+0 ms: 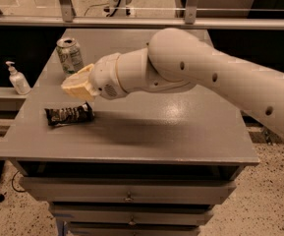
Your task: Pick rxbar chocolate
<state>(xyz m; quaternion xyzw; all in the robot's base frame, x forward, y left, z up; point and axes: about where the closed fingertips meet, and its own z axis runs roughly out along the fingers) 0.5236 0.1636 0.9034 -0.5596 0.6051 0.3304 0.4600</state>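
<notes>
A robot's pale arm reaches in from the right across a grey table, its gripper hanging just above the left part of the top. Whether the gripper is spread or pressed together cannot be told from this angle; it holds nothing that can be seen. The chocolate bar, in a dark wrapper with white lettering, lies flat near the table's front-left corner, just below and in front of the gripper and apart from it. A green-and-white soda can stands upright farther back on the left side, close behind the gripper. The matte tabletop carries the arm's broad shadow across its middle. Below the top, the front of the table has drawers with small metal pulls. A white pump bottle stands on a lower ledge to the left of the table. Behind the table runs a metal rail with upright posts and clear panels, and the floor at lower right is speckled.
</notes>
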